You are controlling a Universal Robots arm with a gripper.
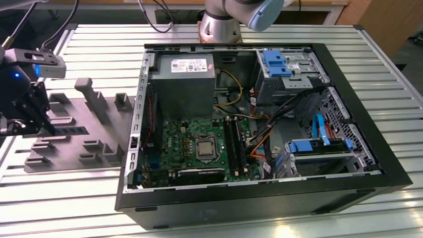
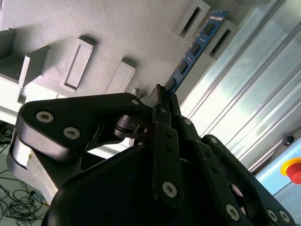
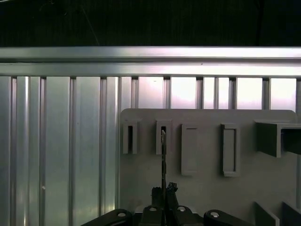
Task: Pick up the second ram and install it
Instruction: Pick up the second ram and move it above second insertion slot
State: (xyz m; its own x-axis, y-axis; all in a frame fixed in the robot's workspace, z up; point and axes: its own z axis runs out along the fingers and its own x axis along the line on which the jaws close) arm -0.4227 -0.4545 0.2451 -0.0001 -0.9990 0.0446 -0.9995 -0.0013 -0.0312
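Item: second ram, on edge over the grey tray, at 9 o'clock of the computer case in the exterior view; I see the tool pinching it near the middle.

No text can be read anywhere. White label on the power supply: printed lines and a small coloured patch, too small to make out. Ram in the second wrist view: faint white marks near its far end, unreadable. Red button: lettering not discernible.
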